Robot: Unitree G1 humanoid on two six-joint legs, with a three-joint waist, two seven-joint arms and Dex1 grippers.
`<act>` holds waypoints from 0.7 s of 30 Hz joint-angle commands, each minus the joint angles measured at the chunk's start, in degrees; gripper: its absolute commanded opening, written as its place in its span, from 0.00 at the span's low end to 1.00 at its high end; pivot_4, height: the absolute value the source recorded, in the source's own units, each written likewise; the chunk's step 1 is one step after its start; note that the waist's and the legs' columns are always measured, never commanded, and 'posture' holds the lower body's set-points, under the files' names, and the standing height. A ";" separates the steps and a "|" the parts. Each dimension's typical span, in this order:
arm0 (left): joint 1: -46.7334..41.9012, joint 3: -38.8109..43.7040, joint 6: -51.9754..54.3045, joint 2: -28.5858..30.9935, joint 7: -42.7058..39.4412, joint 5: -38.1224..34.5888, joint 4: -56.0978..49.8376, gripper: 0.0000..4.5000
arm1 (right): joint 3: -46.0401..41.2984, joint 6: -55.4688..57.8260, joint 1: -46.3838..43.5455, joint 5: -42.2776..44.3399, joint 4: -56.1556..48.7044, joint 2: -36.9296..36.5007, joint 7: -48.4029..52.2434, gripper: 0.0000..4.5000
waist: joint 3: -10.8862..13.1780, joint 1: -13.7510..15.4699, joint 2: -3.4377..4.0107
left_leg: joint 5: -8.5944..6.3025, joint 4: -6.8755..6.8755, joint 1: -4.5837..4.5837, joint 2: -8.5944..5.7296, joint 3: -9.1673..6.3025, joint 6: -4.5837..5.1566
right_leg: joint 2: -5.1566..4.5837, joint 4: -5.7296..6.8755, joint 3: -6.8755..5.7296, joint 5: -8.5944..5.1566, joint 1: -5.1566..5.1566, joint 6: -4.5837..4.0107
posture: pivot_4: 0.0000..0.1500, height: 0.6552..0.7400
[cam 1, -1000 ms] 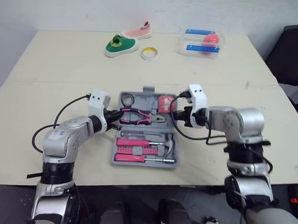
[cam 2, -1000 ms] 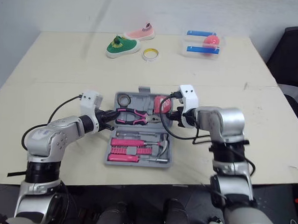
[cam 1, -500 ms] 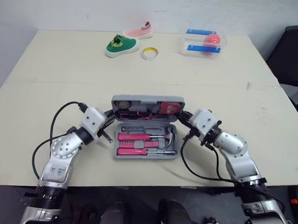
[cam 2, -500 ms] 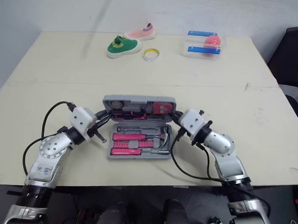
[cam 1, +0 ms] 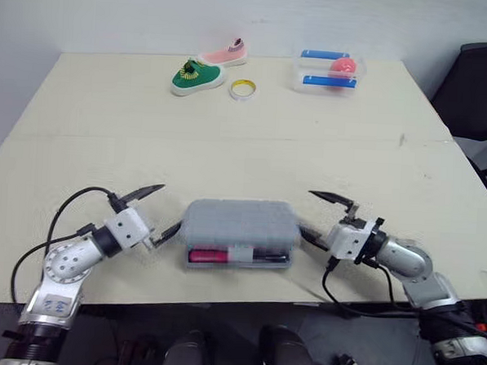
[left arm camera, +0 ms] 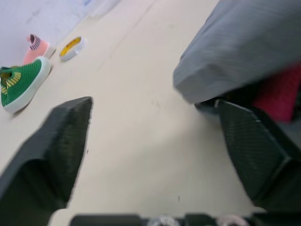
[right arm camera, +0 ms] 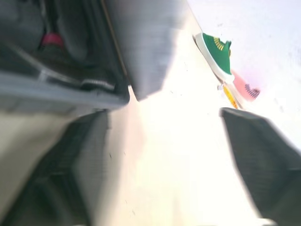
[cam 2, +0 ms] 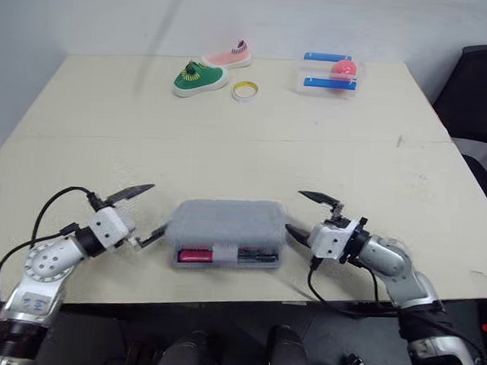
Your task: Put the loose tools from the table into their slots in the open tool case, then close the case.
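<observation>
Since half a second ago, the ribbed grey lid (cam 2: 223, 221) of the grey plastic tool case (cam 1: 240, 223) has swung from upright down over the base, and both arms have spread out to either side of it.

In the head views the case sits near the front edge of the cream table (cam 1: 229, 141). A slit remains at its front where pink tool handles (cam 1: 211, 255) show, so I judge the closing nearly done but not latched. The left gripper (cam 1: 157, 212) and right gripper (cam 1: 316, 215) flank the case, fingers spread wide and empty. Each lower finger reaches a case end; whether they touch it is unclear.

In the left wrist view, the splayed fingers (left arm camera: 61, 141) frame the lid's corner, with a green knitted shoe (left arm camera: 21, 82) far off.

In the right wrist view, the fingers (right arm camera: 80, 160) stand equally apart beside the gap under the lid.

No brand, label or writing is legible anywhere.
</observation>
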 commanded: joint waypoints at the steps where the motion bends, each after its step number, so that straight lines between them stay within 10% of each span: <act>1: 8.40 8.40 9.12 5.05 -7.18 -9.85 0.44 1.00 | -3.58 1.21 3.08 3.35 0.21 -4.56 1.74 1.00 | 0.00 -0.13 0.00 | 0.00 -0.04 0.00 0.00 0.00 0.00 | 0.00 0.00 -0.01 0.00 0.00 -0.01 | 1.00 1.00; 6: 8.77 13.19 17.83 7.05 -10.03 -17.53 -1.58 1.00 | -5.22 12.57 7.10 15.93 -5.53 -6.34 8.91 1.00 | 0.04 0.05 -0.02 | -0.03 -0.13 0.17 0.08 -0.07 -0.08 | 0.04 -0.04 0.05 -0.08 0.16 -0.11 | 1.00 1.00; 8: 4.67 12.82 20.78 6.87 -10.71 -19.67 -2.77 0.87 | -4.95 30.94 11.58 31.44 -16.60 -7.98 16.88 0.88 | 0.08 0.83 0.03 | -0.15 -0.08 0.26 0.08 -0.42 0.05 | -0.04 -0.10 0.09 -0.04 0.44 -0.14 | 1.00 1.00; 16: -10.85 1.09 31.46 3.32 -9.98 -15.72 -3.81 0.09 | -2.02 49.38 20.12 38.07 -35.01 -14.25 29.32 0.04 | 0.03 2.04 0.05 | -0.11 -0.11 0.18 0.07 -0.66 0.09 | -0.02 -0.21 -0.15 -0.02 0.56 -0.26 | 1.00 1.00; 21: -19.01 -4.12 32.65 0.52 -10.71 -12.20 1.98 0.01 | -1.47 53.79 20.21 36.69 -38.15 -12.39 29.65 0.00 | 0.06 1.68 -0.01 | -0.07 -0.08 0.19 0.05 -0.46 0.00 | 0.06 -0.21 -0.39 0.01 0.52 -0.19 | 1.00 1.00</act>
